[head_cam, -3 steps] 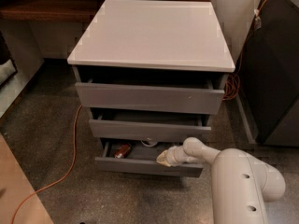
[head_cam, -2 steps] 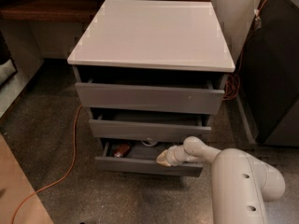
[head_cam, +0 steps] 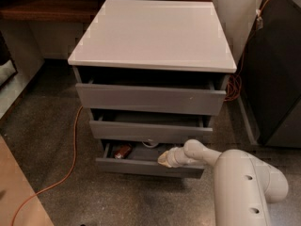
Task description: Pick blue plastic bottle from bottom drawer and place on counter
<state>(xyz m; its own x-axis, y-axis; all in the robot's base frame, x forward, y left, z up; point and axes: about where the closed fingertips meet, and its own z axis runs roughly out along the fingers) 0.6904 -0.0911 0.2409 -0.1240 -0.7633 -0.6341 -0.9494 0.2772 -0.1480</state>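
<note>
The grey cabinet has all three drawers pulled out. The bottom drawer (head_cam: 141,167) is the lowest and narrowest, with a flat grey floor. My gripper (head_cam: 164,158) reaches into the right part of this drawer from the right, just above its front edge. The blue plastic bottle is hidden from view. The glossy white counter (head_cam: 155,32) tops the cabinet.
In the bottom drawer a reddish-brown can (head_cam: 122,150) lies at the left, and a white bowl (head_cam: 150,144) peeks out under the middle drawer. An orange cable (head_cam: 73,145) runs over the floor at the left. A dark cabinet (head_cam: 282,69) stands to the right, a wooden shelf (head_cam: 47,6) behind.
</note>
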